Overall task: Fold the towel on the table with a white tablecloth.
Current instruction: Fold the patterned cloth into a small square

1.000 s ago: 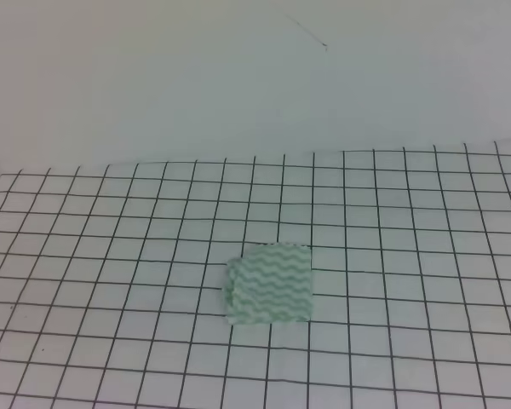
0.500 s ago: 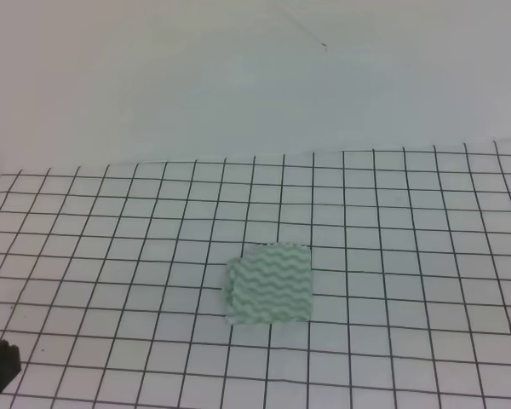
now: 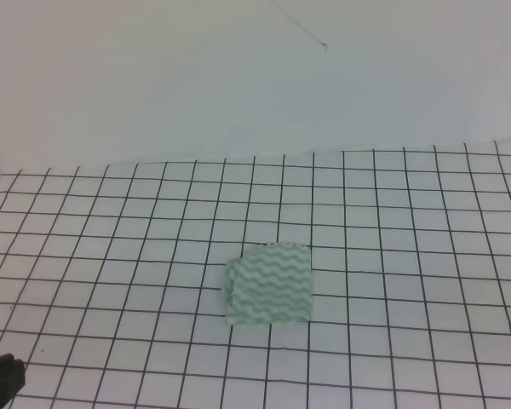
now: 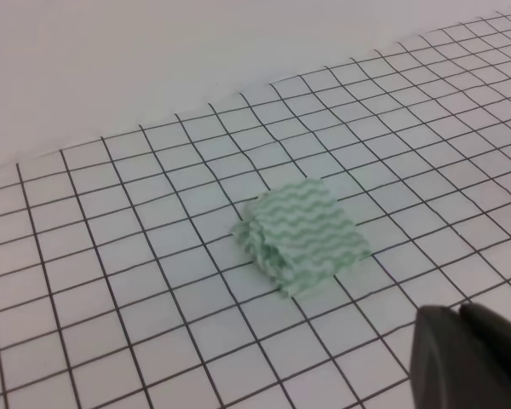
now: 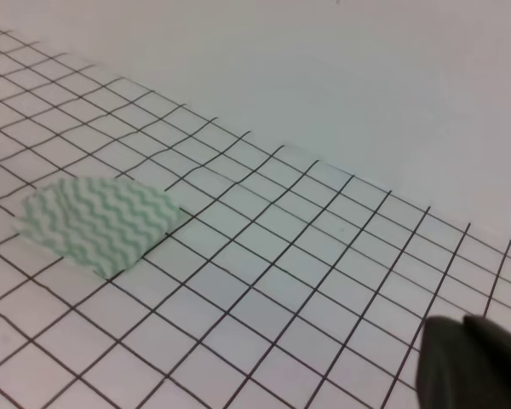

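The towel [image 3: 269, 283] lies folded into a small, roughly square packet with green wavy stripes, near the middle of the table [image 3: 85, 196], which the white grid tablecloth [image 3: 409, 213] covers. In the left wrist view the towel [image 4: 302, 234] shows bunched layers on its left edge. My left gripper [image 4: 458, 311] hangs well short of it, fingers together and holding nothing; only its dark tip [image 3: 0, 381] shows at the bottom left of the high view. My right gripper [image 5: 462, 321] is shut and empty, far to the right of the towel [image 5: 98, 220].
A plain pale wall [image 3: 238, 77] rises behind the table's far edge. The gridded cloth stretches on all sides of the towel, with no other objects on it.
A dark tip of my left gripper came into the bottom left corner of the high view, then dropped slightly lower. The towel has not moved.
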